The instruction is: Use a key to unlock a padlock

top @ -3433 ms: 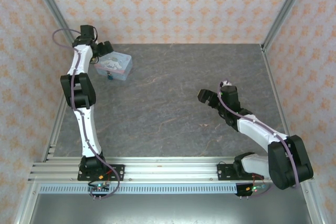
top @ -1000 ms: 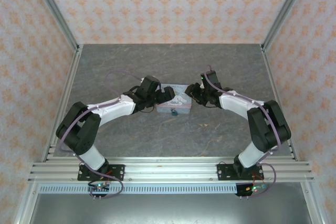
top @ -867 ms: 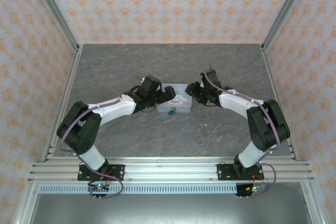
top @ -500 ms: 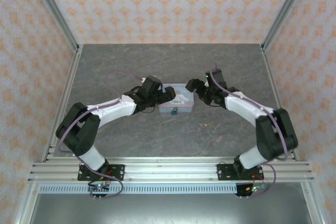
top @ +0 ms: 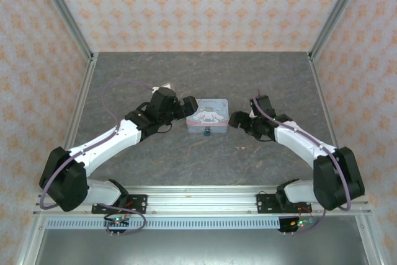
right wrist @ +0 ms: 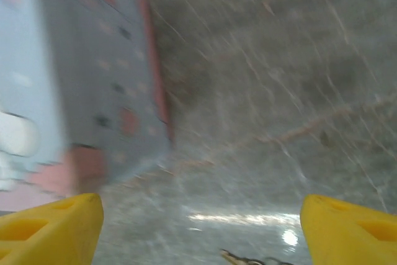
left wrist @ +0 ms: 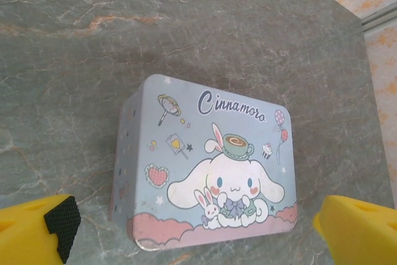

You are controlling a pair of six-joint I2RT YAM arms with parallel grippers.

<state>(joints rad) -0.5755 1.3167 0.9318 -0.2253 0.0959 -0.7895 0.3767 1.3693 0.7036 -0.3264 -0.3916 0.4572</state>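
The pale-blue cartoon tin (top: pixel 208 113) sits mid-table. A tiny teal padlock (top: pixel 206 132) hangs at its front wall. The key (top: pixel 240 148) is a slim pale speck on the table, front right of the tin. My left gripper (top: pixel 184 106) is open just left of the tin and apart from it. In the left wrist view the left gripper (left wrist: pixel 197 235) spreads its yellow fingers (left wrist: pixel 34 231) wide over the tin lid (left wrist: pixel 205 172). My right gripper (top: pixel 238 120) is open to the tin's right. The right gripper (right wrist: pixel 200 231) holds nothing, with the blurred tin (right wrist: pixel 80 79) at left and the key (right wrist: pixel 245 257) at the bottom edge.
Grey marbled tabletop (top: pixel 205 79) spreads around the tin. Aluminium frame posts and patterned walls (top: pixel 198 4) bound it at the back and sides. A metal rail (top: pixel 198 200) runs along the near edge by the arm bases.
The tin came from the far left to mid-table. Over the last second both grippers drew back from its sides, the left leftward, the right toward the near right, and the right jaws widened.
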